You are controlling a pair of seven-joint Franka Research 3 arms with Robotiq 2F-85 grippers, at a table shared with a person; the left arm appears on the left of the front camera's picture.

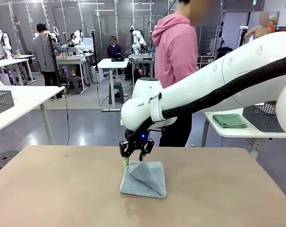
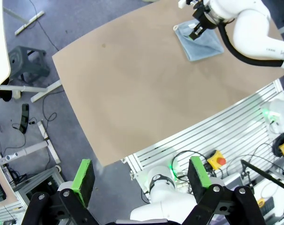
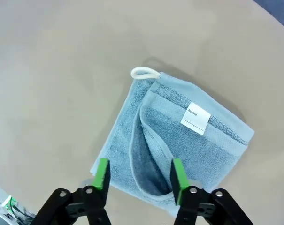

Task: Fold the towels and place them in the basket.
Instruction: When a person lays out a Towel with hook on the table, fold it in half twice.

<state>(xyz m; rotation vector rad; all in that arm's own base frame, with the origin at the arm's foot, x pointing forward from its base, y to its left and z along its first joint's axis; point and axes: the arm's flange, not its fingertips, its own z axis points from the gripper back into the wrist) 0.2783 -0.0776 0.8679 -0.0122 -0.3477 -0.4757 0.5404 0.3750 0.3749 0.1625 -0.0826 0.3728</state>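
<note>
Nearest the robot's base, the left gripper (image 2: 141, 176) was held high off the near edge of the table (image 2: 132, 93). Its green pads (image 2: 84, 180) were spread wide, with nothing between them.

Farther out, near the middle of the brown tabletop, the light blue towel (image 1: 143, 182) was laid in a folded, roughly square shape. A white label (image 3: 195, 118) was seen on its upper layer and a white hanging loop (image 3: 145, 72) at one corner. One folded layer was raised from the layer beneath, so that a dark pocket was left open along the fold.

The right gripper (image 1: 134, 161) was placed at the towel's far left corner, pointing down at the cloth. Its jaws were parted, one pad on either side of the raised fold, and the cloth was not pinched. In the front view the raised fold stood up in a small peak under the fingertips.

Beyond the far edge a person in a pink hooded top (image 1: 176, 47) was seen standing. On a white side table (image 1: 228, 132) to the right, a folded green cloth (image 1: 230, 120) was laid beside a dark mesh basket (image 1: 265, 116).
</note>
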